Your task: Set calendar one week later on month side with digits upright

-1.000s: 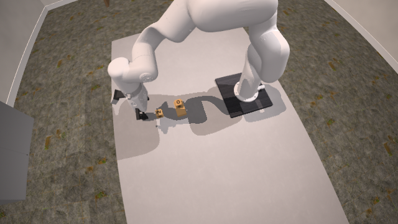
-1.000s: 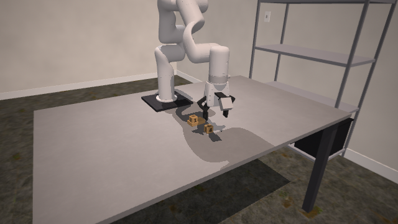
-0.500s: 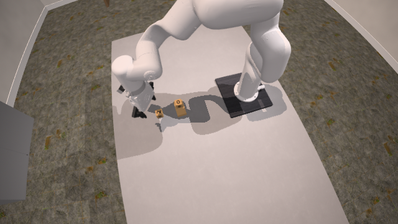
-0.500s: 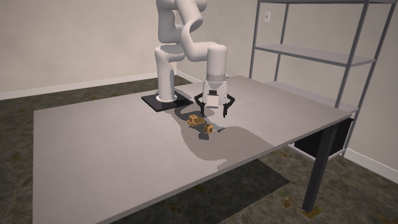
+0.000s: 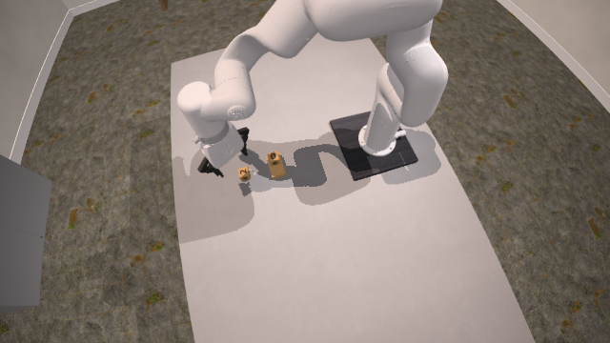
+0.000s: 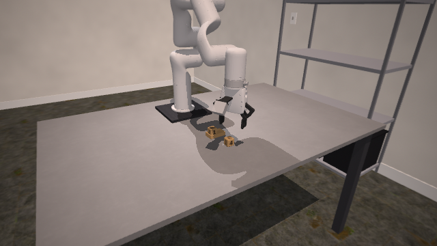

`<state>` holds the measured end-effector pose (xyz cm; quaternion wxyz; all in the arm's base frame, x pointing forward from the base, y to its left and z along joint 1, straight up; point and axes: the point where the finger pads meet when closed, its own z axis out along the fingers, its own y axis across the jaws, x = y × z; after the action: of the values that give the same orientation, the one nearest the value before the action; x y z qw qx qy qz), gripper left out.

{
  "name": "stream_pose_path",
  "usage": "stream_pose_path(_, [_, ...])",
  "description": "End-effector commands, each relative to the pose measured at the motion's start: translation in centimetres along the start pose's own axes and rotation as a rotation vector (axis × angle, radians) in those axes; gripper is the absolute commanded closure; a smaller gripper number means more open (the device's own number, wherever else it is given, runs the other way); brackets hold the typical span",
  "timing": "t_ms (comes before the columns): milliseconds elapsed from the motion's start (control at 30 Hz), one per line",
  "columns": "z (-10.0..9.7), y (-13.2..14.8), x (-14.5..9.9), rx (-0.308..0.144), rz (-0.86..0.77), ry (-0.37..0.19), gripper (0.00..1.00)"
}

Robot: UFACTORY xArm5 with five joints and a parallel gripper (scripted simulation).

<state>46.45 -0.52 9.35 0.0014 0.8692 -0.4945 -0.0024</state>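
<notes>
Fingers (image 6: pixel 243 121) stood spread to their full width, nothing between them and nothing touched. In the exterior view the gripper (image 6: pixel 233 119) hung tips-down above the bench (image 6: pixel 102 164), clear of its surface, with both black fingertips in open air.

Calendar tray (image 6: pixel 218 134), small and tan, sat flat on the bench at about 7 o'clock from the gripper in the exterior view, near it but apart. One cube (image 6: pixel 212 130) stood in the tray; its face toward the exterior camera read "1", and from the top view its upper face (image 5: pixel 274 156) appeared to read "0".

Second cube (image 6: pixel 229 141) lay outside the tray, on the bench just beside it at roughly 4 o'clock in the exterior view. Its near face read "4"; in the top view its upper face (image 5: pixel 244 171) read "2" and it sat turned at an angle to the tray (image 5: pixel 276 171). The month's name could not be made out at this size.

In the top view the gripper (image 5: pixel 224 154) lay at about 10 to 11 o'clock from the loose cube, close by. Arm's black base plate (image 5: pixel 409 161) was at 3 o'clock from the tray, well apart.
</notes>
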Motion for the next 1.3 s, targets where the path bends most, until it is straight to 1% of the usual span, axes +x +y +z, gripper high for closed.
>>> stream_pose_path(0, [-0.2,0.4,-0.2,0.006,0.174,0.003,0.00])
stream_pose_path(100, [-0.2,0.5,-0.3,0.006,0.190,0.003,0.00])
stream_pose_path(167, [-0.3,0.8,-0.5,0.006,0.309,0.003,0.00])
stream_pose_path(200, [-0.3,0.8,-0.5,0.006,0.315,0.002,0.00])
stream_pose_path(300, [-0.3,1.1,-0.7,0.006,0.410,0.002,0.00])
stream_pose_path(333, [-0.3,1.2,-0.7,0.006,0.414,0.002,0.00])
stream_pose_path(433, [-0.4,1.4,-0.8,0.006,0.507,0.002,0.00])
stream_pose_path(533, [-0.4,1.5,-0.9,0.006,0.541,0.002,0.00])
stream_pose_path(667, [-0.4,1.6,-0.9,0.006,0.544,0.002,0.00])
stream_pose_path(700, [-0.4,1.6,-0.9,0.006,0.544,0.002,0.51])
stream_pose_path(1267, [-0.4,1.6,-0.9,0.006,0.544,0.002,0.51])
